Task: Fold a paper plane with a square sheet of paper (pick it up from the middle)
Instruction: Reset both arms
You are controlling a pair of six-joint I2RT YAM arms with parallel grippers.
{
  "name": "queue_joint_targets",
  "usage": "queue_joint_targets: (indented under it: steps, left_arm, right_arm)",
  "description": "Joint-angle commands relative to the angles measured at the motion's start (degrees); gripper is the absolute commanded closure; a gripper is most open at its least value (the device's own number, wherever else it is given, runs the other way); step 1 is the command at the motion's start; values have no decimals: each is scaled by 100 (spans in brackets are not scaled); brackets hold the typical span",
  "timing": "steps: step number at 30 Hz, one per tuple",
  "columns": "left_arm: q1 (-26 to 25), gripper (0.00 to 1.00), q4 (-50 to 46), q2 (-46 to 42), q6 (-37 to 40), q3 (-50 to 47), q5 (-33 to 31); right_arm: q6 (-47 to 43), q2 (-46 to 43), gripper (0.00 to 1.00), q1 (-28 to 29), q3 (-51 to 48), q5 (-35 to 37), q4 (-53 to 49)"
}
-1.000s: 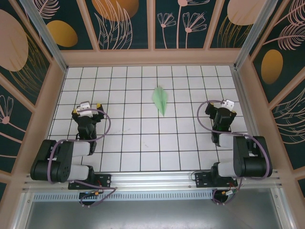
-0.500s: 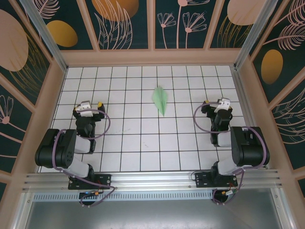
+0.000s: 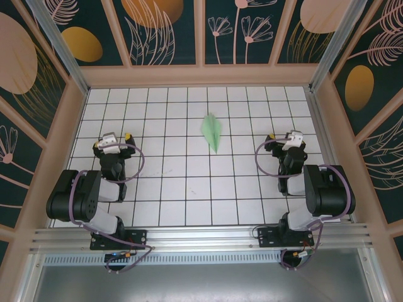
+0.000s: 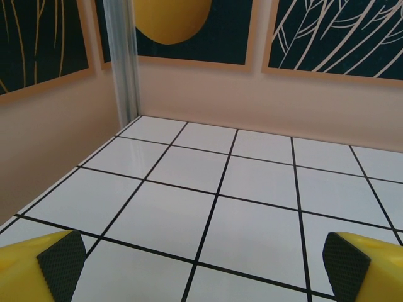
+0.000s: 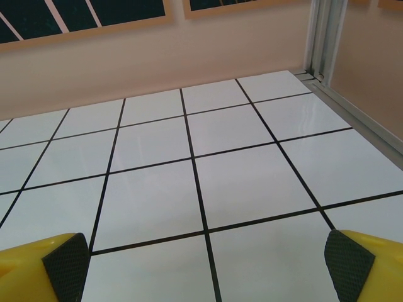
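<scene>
Paper plane (image 3: 212,132) lies flat on the table (image 3: 189,189), in the far half and approx. midway btwn the left and right edges. Its long axis runs far-to-near w/ a slight slant, and the narrower end is toward the near edge. A darker crease runs down its middle. Nothing touches it, and both grippers are well apart from it.

Left arm (image 3: 75,201) is folded back on itself. Its bulky elbow sits near the near-left corner, and the forearm reaches fwd toward the far edge. Left gripper (image 3: 113,137) is out in front, low over the tiles near the left edge. Its jaws are spread wide w/ nothing btwn them. In the left wrist view the left gripper (image 4: 203,267) shows yellow fingers at the bottom corners. The dark pads (image 4: 61,264) face each other across bare tiles, looking toward the far-left corner post (image 4: 123,60).

Right arm (image 3: 327,192) is much the same, mirrored. Its elbow is bunched near the near-right corner and the wrist points toward the far edge. Right gripper (image 3: 284,137) sits close to the right edge, about level w/ the left one. It is also fully spread and carrying nothing. The right wrist view shows the right gripper (image 5: 206,267) w/ pads (image 5: 65,264) far apart, bare white tiles btwn them, and the far-right corner post (image 5: 322,38) ahead.
</scene>
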Motion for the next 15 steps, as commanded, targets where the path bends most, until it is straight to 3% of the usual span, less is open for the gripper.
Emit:
queue_joint_targets:
  steps: [1,15]
  left_arm:
    - [40,1,171,32,-98,35,-100]
    - [40,1,26,44,9,110,229]
  right_arm:
    - [-55,46,1,-47,-40,-122,339]
    - [-55,44,1,-42,-39,-130,333]
